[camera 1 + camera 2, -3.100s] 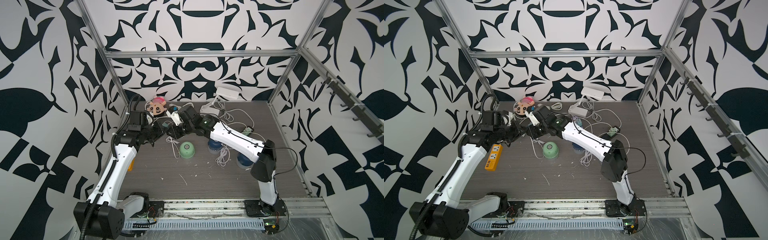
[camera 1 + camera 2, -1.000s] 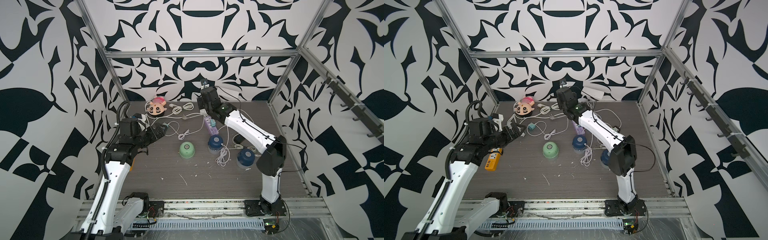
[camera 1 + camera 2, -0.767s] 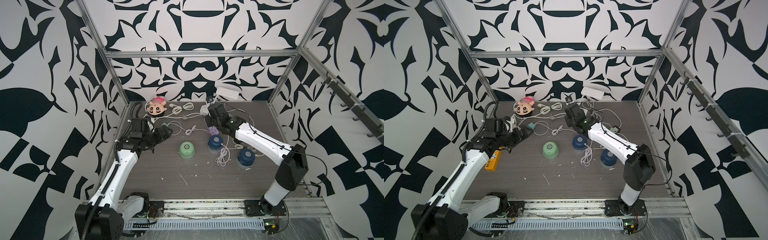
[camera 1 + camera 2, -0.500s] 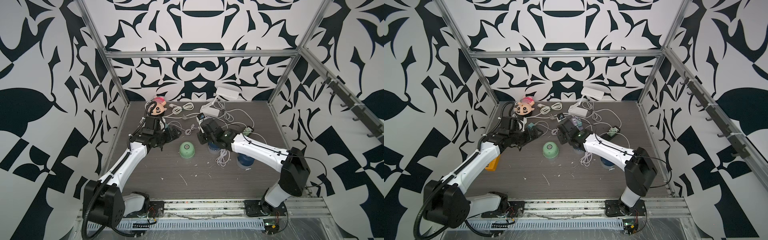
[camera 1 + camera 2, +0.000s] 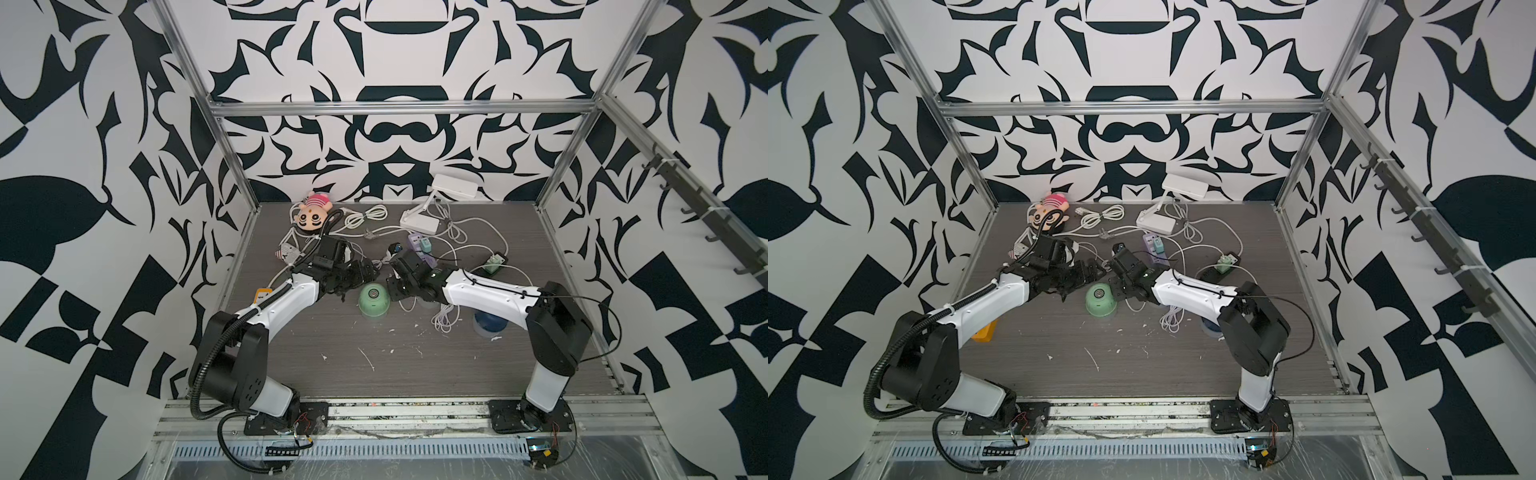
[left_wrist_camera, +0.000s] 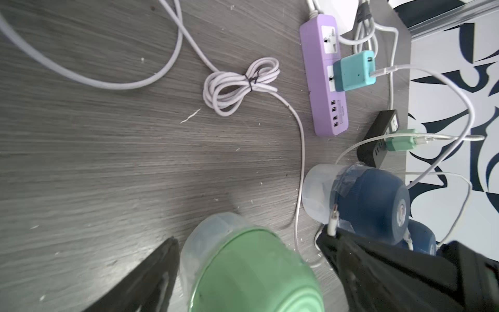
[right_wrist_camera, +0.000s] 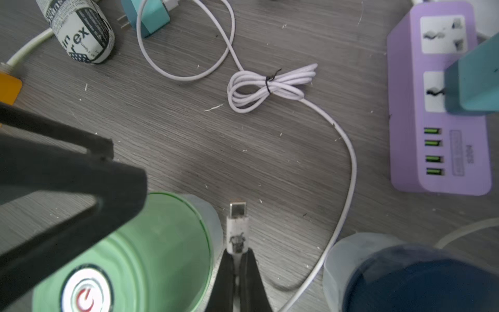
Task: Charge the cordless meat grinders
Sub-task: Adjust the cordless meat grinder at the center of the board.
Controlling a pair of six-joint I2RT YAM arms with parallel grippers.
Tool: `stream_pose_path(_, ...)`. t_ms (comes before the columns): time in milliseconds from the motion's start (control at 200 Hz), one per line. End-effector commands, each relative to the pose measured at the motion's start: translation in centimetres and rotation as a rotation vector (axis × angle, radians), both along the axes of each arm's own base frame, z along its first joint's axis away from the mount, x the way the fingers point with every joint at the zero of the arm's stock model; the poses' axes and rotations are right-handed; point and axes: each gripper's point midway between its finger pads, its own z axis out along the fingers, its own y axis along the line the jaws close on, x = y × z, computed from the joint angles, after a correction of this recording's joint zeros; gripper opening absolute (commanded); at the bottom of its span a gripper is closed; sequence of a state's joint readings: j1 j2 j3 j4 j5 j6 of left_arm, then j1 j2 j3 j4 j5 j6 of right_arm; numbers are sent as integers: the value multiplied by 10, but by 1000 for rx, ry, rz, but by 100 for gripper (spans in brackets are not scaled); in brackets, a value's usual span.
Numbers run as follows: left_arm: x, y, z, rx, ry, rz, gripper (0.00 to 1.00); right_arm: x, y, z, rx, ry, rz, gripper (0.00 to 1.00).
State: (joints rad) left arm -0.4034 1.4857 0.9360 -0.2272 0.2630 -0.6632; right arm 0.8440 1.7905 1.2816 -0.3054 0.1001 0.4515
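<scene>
Left gripper (image 6: 247,240) spread wide, seemingly straddling the mint green grinder (image 6: 256,272); right gripper (image 7: 237,252) clenched on white cable plug (image 7: 237,229) just beside it.

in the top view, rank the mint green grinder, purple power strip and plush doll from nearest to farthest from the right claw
Measured in a top view from the right claw, which pinches a white cable plug:
1. mint green grinder: right beside the claw, on the left arm's side.
2. purple power strip: behind the claw, toward the back wall.
3. plush doll: far back corner on the left arm's side.
</scene>
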Motion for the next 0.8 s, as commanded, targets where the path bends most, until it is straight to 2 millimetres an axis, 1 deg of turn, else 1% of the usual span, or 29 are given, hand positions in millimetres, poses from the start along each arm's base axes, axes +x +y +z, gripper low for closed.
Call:
stream_pose_path(0, -4, -9, 4, -44, -11, -3, 94, -1, 1, 13, 54, 7, -25, 0)
stream_pose_path(150, -20, -16, 0, -60, 13, -12, 93, -2, -7, 11, 60, 30, -39, 0)
stream_pose_path(305, -40, -14, 1, -80, 24, 14, 92, -4, -20, 10, 63, 47, -50, 0)
stream_pose_path(410, -53, -19, 10, -131, 8, 16, 92, -7, -27, 8, 53, 50, -48, 0)
stream_pose_path(435, -56, -21, 7, -133, 17, 14, 93, -7, -29, 8, 53, 51, -49, 0)
stream_pose_path(440, -57, -22, 12, -142, 4, 11, 92, -7, -29, 8, 53, 51, -49, 0)
stream_pose_path(450, -59, -23, 17, -151, -7, 7, 93, -7, -30, 7, 51, 52, -48, 0)
stream_pose_path(475, -62, -25, 20, -158, -12, 4, 93, -7, -31, 6, 50, 53, -49, 0)
stream_pose_path(630, -79, -40, 25, -180, -12, -25, 93, -8, -34, 6, 52, 55, -38, 0)
stream_pose_path(705, -85, -39, 23, -150, -11, -20, 93, -9, -32, 6, 56, 58, -25, 0)
stream_pose_path(795, -90, -26, 21, -84, -31, 5, 92, -9, -29, 6, 56, 63, -15, 0)
